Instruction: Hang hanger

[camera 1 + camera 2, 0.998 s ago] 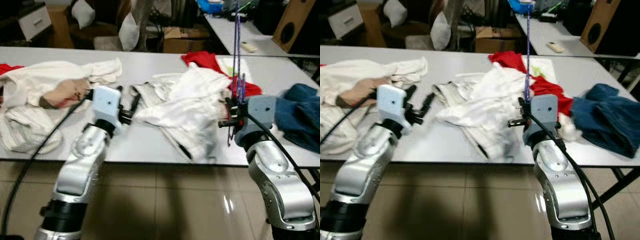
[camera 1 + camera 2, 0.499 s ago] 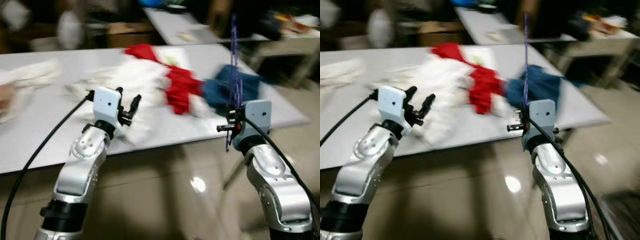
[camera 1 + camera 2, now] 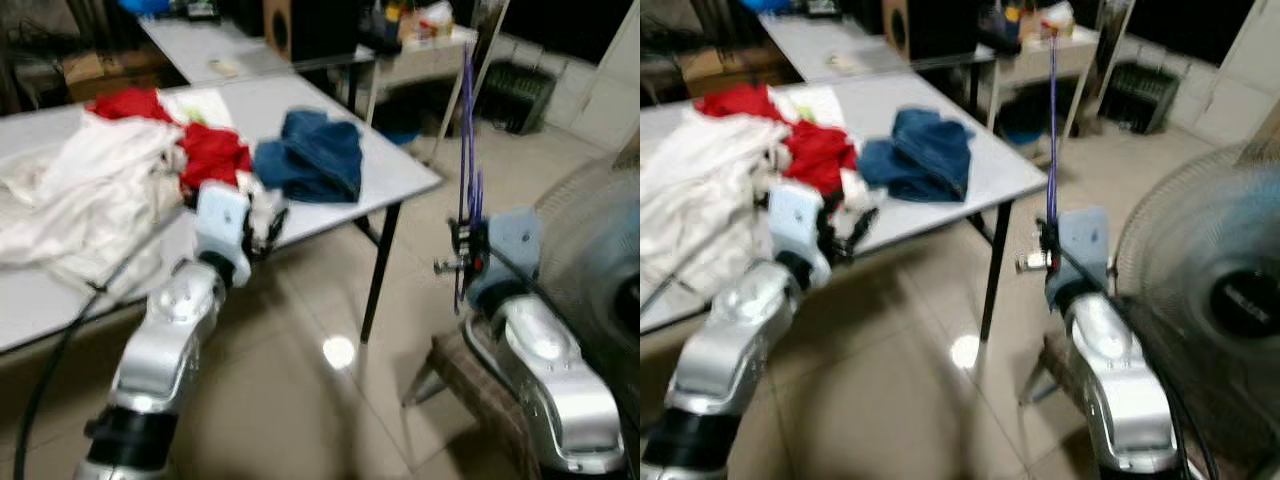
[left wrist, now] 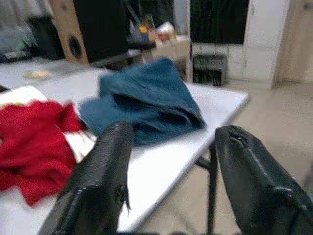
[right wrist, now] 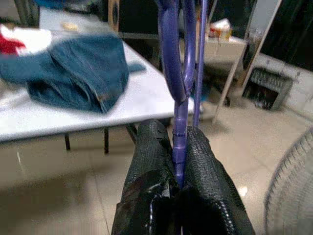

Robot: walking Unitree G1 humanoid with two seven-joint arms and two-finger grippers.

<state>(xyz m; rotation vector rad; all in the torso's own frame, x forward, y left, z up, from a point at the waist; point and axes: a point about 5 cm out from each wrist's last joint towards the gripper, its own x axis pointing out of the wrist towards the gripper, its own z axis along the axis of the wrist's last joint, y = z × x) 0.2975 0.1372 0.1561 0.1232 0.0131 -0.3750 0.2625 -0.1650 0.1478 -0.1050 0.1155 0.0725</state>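
In the left eye view, the purple hanger [image 3: 467, 150] stands upright in the right gripper [image 3: 462, 262], at about 3 o'clock in the picture, its thin bars rising straight up from the jaws. The right arm is bent at the elbow, forearm raised, over the tiled floor [image 3: 300, 400] and clear of the table [image 3: 400, 180]. A fan [image 3: 600, 270] stands close at its 3 o'clock side. The left gripper [image 3: 270, 225] is held up at about 9 o'clock, forearm angled toward the table edge, just in front of the clothes.

In the right eye view, the table carries a white garment [image 3: 690, 190], a red garment [image 3: 805, 150] and a blue garment [image 3: 915, 155], the blue one nearest the corner. The hanger rises from the right gripper, off to the table's 3 o'clock side and apart from it.

In the left wrist view, the left jaws stand wide apart with nothing between the fingers [image 4: 102, 181]; beyond them lie the blue and red garments on the table.

In the right wrist view, the right jaws are closed tight on the hanger's purple stem, which sits squeezed between the two fingers [image 5: 146, 166] and runs on past the tips.
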